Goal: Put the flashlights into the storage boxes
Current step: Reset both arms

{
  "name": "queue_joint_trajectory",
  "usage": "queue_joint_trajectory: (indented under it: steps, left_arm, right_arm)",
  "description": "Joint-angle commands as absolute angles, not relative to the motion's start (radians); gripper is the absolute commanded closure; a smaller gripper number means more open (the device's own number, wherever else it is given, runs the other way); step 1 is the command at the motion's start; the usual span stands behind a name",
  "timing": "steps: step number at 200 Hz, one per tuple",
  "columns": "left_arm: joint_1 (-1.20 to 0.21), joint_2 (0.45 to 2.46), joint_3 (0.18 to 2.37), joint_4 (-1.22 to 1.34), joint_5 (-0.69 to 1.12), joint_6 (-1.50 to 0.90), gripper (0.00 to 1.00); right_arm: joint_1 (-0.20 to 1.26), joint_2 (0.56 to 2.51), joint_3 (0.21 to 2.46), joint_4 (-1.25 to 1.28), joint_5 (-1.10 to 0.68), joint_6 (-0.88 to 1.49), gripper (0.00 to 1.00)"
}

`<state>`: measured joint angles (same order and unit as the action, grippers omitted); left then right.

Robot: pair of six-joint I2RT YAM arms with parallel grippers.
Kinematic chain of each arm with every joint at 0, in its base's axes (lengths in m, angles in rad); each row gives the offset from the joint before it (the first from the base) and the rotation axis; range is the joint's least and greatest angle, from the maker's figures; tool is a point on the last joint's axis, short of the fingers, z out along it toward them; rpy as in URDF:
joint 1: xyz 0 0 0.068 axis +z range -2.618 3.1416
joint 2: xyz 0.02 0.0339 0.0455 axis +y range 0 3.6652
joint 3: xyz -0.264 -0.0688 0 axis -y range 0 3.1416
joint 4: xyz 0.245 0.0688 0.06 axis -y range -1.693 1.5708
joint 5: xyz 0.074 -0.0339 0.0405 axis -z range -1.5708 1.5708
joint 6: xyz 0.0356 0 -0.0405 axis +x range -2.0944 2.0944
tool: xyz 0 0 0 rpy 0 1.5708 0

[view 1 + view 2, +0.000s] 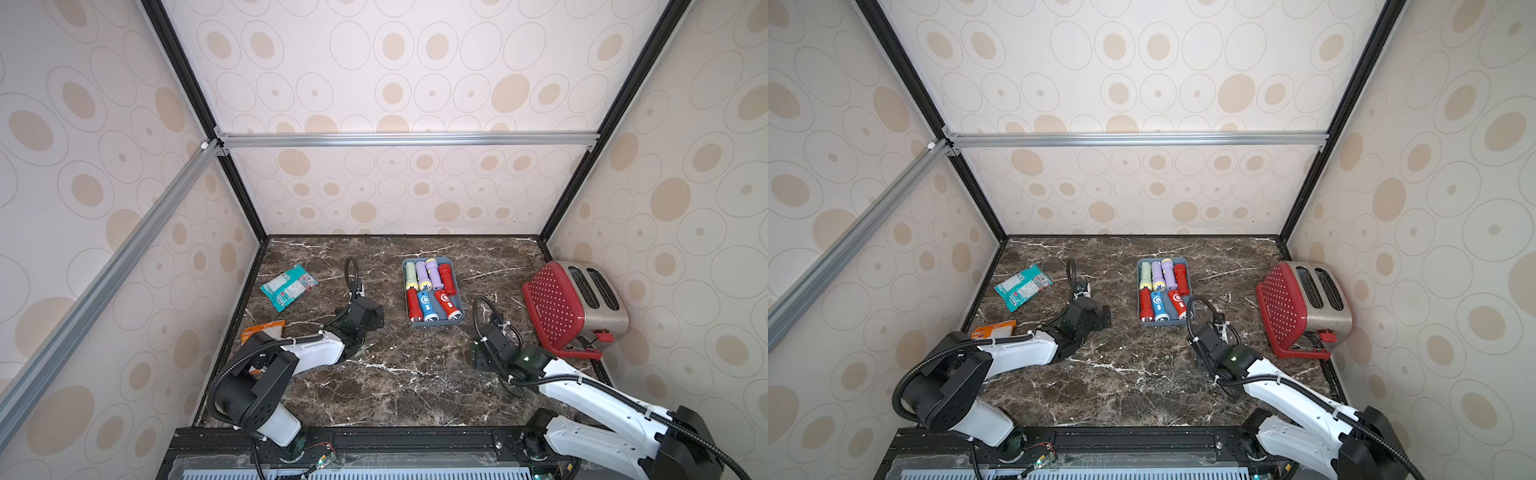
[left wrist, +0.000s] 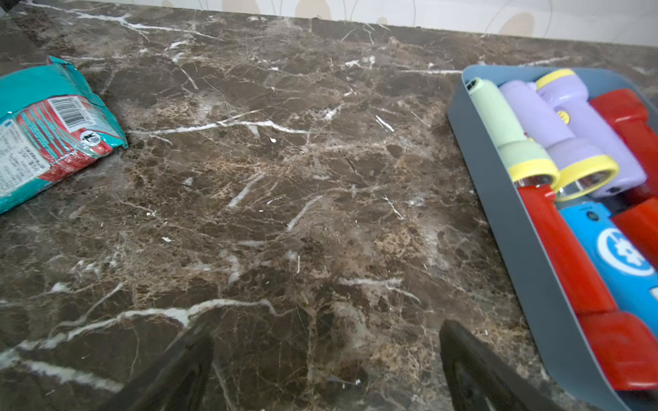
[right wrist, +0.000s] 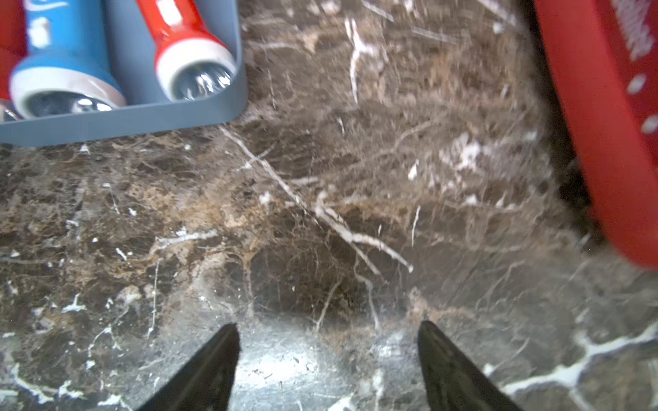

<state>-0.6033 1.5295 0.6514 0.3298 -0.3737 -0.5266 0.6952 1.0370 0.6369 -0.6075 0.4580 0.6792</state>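
Observation:
The blue-grey storage box [image 1: 434, 323] sits on the marble table, right of centre in both top views. Several flashlights lie inside it: pale green [image 1: 410, 274], two lilac [image 1: 422, 274], red [image 1: 445, 276] in the far row, and red [image 1: 412, 305], blue [image 1: 427, 305], red [image 1: 446, 305] in the near row. My left gripper [image 2: 327, 331] is open over bare table left of the box [image 2: 534, 270], holding nothing. My right gripper [image 3: 327, 331] is open and empty over the table, near the box's front right corner [image 3: 228, 110].
A red dotted toaster [image 1: 557, 307] stands against the right wall, close to my right arm. A teal snack packet [image 1: 289, 286] lies at the far left and an orange packet [image 1: 262, 330] near the left wall. Patterned walls enclose the table.

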Motion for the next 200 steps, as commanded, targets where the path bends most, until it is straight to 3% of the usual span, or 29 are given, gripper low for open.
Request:
queue_joint_trajectory:
  steps: [1,35,55,81,126,200]
  left_arm:
    - [-0.604,1.496,0.642,0.396,-0.337,-0.562,0.01]
    - [-0.601,1.505,0.647,0.388,-0.284,-0.587,0.01]
    - [-0.598,1.502,0.631,0.396,-0.285,-0.593,0.01]
    - [-0.591,1.503,0.633,0.387,-0.280,-0.595,0.01]
    - [-0.582,1.499,0.628,0.385,-0.305,-0.594,0.01]
    - [-0.574,1.506,0.625,0.402,-0.265,-0.603,0.01]
  right_arm:
    - [0.701,1.092,0.789,-0.647,0.551,0.574,0.00]
    - [0.698,1.228,1.018,-0.632,0.849,0.242,0.00]
    - [0.650,1.281,1.000,-0.370,1.058,-0.004,0.00]
    - [0.506,1.232,0.886,-0.118,0.907,-0.074,0.00]
    - [0.360,1.213,0.543,0.418,0.617,-0.195,0.12]
    - [0.293,1.462,0.566,0.485,0.602,-0.102,0.08]
